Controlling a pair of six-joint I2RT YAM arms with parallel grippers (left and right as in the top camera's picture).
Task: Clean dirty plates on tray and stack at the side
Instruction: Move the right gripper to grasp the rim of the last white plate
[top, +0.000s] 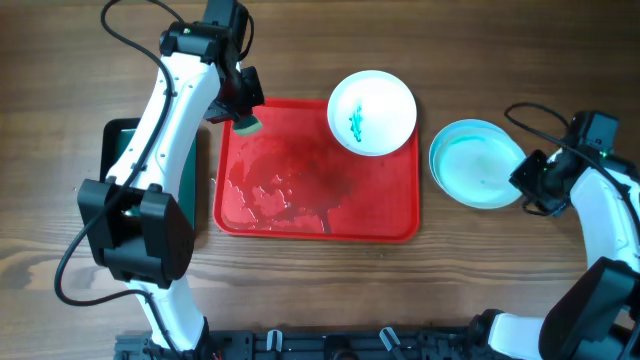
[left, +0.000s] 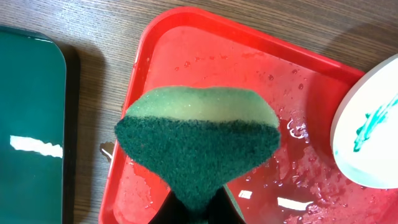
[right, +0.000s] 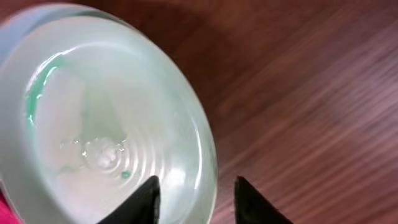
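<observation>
In the overhead view the red tray (top: 316, 215) lies at the centre of the wooden table (top: 400, 300), its floor wet and glistening. One white plate (top: 372, 112) with a green smear at its middle sits on the tray's upper right corner, overhanging the rim. To the right of the tray, on the table and apart from it, rests a pale stack of plates (top: 478, 163); how many are in it cannot be told. The left gripper (top: 244, 108) is over the tray's upper left corner, clamped on a green sponge (top: 247, 125). The left wrist view adds what the overhead cannot: the sponge (left: 198, 149) has a dark scouring face below a lighter foam layer, water beads dot the tray beneath it, and a dark green tray (left: 31, 124) lies at the left edge. The right gripper (top: 530, 180) sits at the stack's right edge; only the right wrist view shows its fingers spread apart and holding nothing, the top plate's rim (right: 208, 155) lying between them, with a faint green trace and a small pool of water on that plate
</observation>
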